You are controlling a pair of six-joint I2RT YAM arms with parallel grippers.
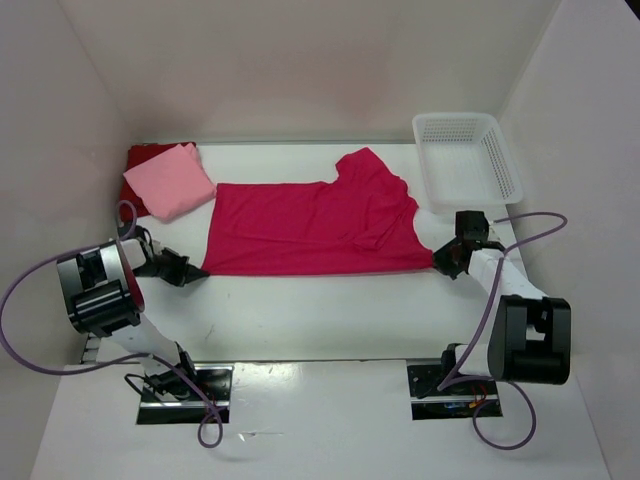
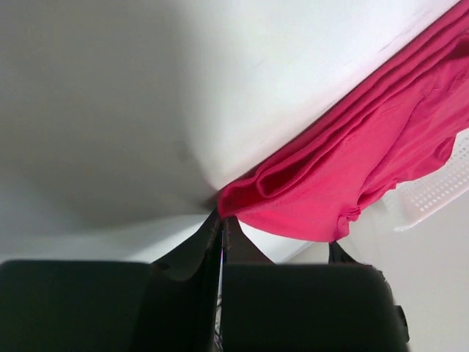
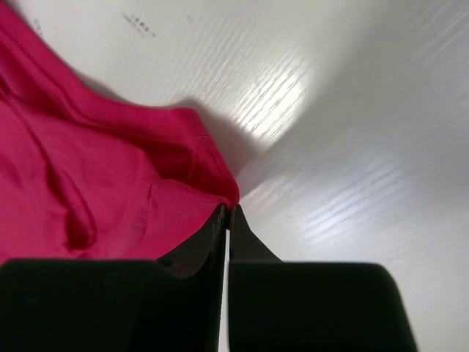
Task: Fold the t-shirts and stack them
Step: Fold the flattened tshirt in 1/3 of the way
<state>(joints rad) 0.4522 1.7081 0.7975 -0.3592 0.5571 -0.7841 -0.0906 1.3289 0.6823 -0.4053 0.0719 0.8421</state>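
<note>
The left fingers [image 2: 214,229] are squeezed all the way shut. They pinch the near left corner of the crimson shirt [image 2: 344,169]. The right fingers [image 3: 220,220] are shut tight too, and they pinch the near right corner of the same shirt.

The crimson shirt [image 1: 310,225] lies flat on the bench [image 1: 320,320]. Its long side runs from left to right, between the 2 arms. From both sets of fingers the cloth spreads away toward the far wall. Each arm is at its own corner, so neither one is closer.

I think the next move is to pull the near edge toward the near side and let it go. Both arms would have to pull together, or the cloth will twist.

The folded pink shirt [image 1: 170,180] sits on the dark red shirt [image 1: 150,155] at the far left, touching the crimson shirt's far corner. The white basket [image 1: 500,150] stands at the far right, just beside the sleeve. A fold that goes too far could bump either one.
</note>
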